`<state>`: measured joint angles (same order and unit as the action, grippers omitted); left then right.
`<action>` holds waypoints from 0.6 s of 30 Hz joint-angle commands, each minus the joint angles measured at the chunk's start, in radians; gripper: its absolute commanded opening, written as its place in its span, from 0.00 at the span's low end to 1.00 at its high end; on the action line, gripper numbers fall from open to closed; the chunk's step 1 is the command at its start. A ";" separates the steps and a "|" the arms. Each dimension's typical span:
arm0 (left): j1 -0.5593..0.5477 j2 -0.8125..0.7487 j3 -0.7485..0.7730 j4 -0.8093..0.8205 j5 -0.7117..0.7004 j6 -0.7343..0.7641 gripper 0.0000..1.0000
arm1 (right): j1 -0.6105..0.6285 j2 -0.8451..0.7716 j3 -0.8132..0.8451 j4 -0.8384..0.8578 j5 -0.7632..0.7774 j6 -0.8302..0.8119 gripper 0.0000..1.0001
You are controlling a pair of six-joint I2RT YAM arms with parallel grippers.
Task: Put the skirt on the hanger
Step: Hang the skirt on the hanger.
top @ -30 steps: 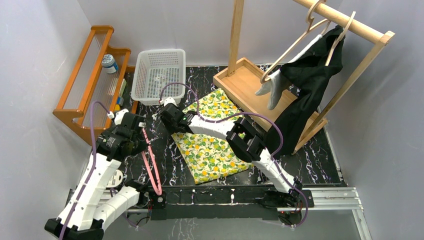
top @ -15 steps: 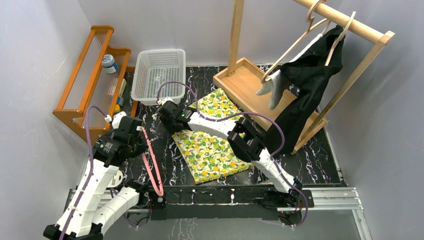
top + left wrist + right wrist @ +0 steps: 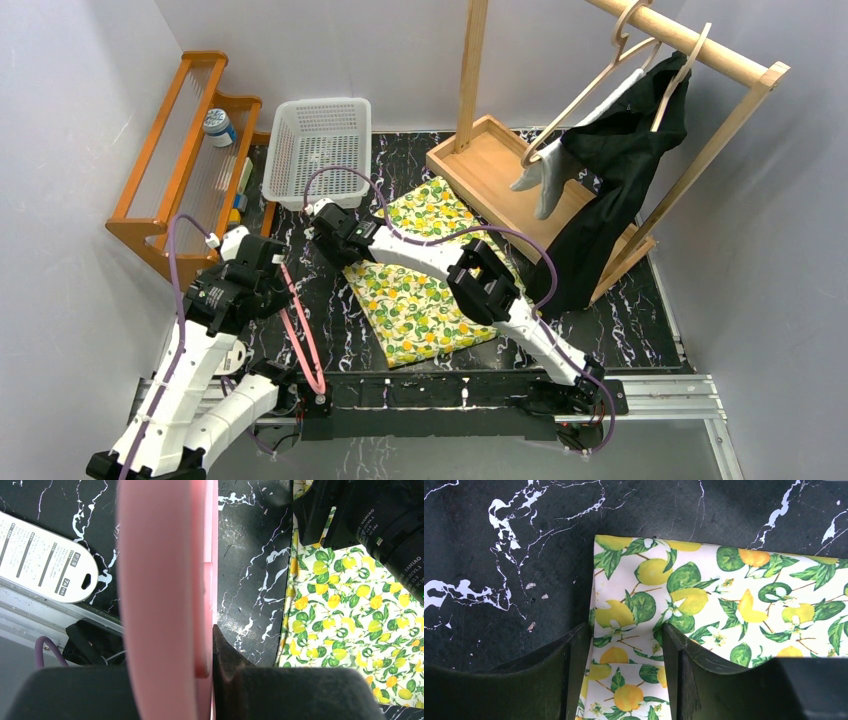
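Yellow lemon-print skirt (image 3: pixel 425 285) lies flat on the surface (image 3: pixel 620 320), its long axis roughly near to far. Right jaws stand parted astride its left corner. Left jaws, further left, are clenched on the pink hanger (image 3: pixel 300 335).

Plain grey walls (image 3: pixel 420 60) enclose a black marbled tabletop (image 3: pixel 640 315); an orange wooden shelf (image 3: pixel 190 170) holds what seems a jar (image 3: pixel 218 126).

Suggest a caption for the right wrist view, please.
Open right tool straddling an edge of the lemon-print skirt on the table.
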<state>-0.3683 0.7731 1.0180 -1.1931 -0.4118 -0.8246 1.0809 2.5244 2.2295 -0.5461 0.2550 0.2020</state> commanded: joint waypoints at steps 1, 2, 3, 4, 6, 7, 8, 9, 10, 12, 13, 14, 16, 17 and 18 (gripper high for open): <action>0.001 0.004 0.017 -0.011 -0.019 -0.003 0.00 | 0.010 0.046 -0.004 -0.027 0.020 -0.046 0.61; 0.001 0.006 0.015 -0.006 -0.014 -0.001 0.00 | 0.010 0.047 -0.015 -0.025 0.022 -0.044 0.60; 0.000 0.005 0.012 0.001 -0.009 -0.001 0.00 | 0.010 0.049 -0.026 -0.026 0.026 -0.040 0.58; 0.002 0.004 0.009 0.010 -0.005 -0.001 0.00 | 0.010 0.051 -0.035 -0.028 0.034 -0.032 0.55; 0.001 -0.002 -0.004 0.034 0.014 0.005 0.00 | 0.007 0.055 -0.050 -0.033 0.057 -0.010 0.45; 0.001 -0.007 -0.012 0.050 0.027 0.009 0.00 | 0.005 0.055 -0.056 -0.033 0.059 -0.002 0.39; 0.001 -0.010 -0.021 0.064 0.039 0.010 0.00 | 0.001 0.053 -0.062 -0.032 0.058 0.006 0.33; 0.001 -0.015 -0.032 0.083 0.052 0.011 0.00 | -0.001 0.047 -0.068 -0.028 0.059 0.013 0.30; 0.001 -0.022 -0.046 0.101 0.065 0.014 0.00 | -0.004 0.039 -0.074 -0.019 0.059 0.019 0.28; 0.002 -0.038 -0.076 0.142 0.085 0.019 0.00 | -0.009 0.019 -0.077 -0.008 0.055 0.031 0.19; 0.001 -0.047 -0.092 0.166 0.096 0.023 0.00 | -0.013 0.006 -0.077 -0.001 0.049 0.039 0.16; 0.001 -0.055 -0.107 0.186 0.105 0.028 0.00 | -0.019 -0.011 -0.077 0.005 0.042 0.049 0.11; 0.001 -0.073 -0.132 0.219 0.119 0.031 0.00 | -0.036 -0.055 -0.082 0.018 0.020 0.077 0.04; 0.000 -0.079 -0.143 0.234 0.128 0.031 0.00 | -0.047 -0.079 -0.089 0.025 0.007 0.094 0.01; 0.001 -0.087 -0.160 0.257 0.141 0.036 0.00 | -0.058 -0.103 -0.103 0.040 -0.009 0.111 0.00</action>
<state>-0.3683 0.7197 0.8944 -1.0325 -0.3157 -0.8066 1.0737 2.5027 2.1757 -0.4835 0.2810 0.2459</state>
